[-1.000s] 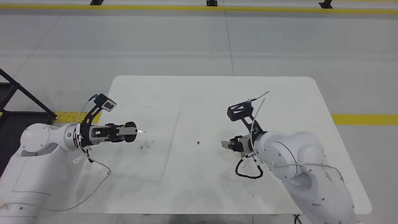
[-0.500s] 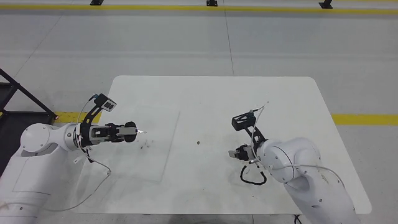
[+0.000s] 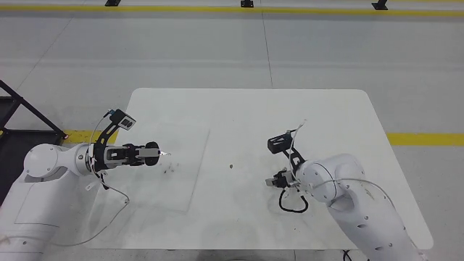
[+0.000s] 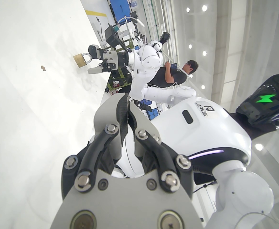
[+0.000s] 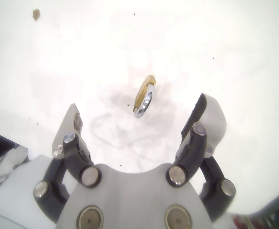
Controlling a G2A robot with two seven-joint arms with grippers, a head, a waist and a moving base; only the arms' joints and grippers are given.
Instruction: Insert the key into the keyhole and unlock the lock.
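The right tool (image 5: pixel 137 107) is spread wide just right of the middle of the top view, low over the white counter (image 3: pixel 326 116). The brass padlock (image 5: pixel 144 95) stands on edge there, shackle toward the tool, in front of the gap between its fingers and touching neither. The left tool (image 3: pixel 161 153) sits at the left of the top view, well apart from the padlock, pinched closed with a thin silvery tip, seemingly the key (image 3: pixel 166 153), poking out.
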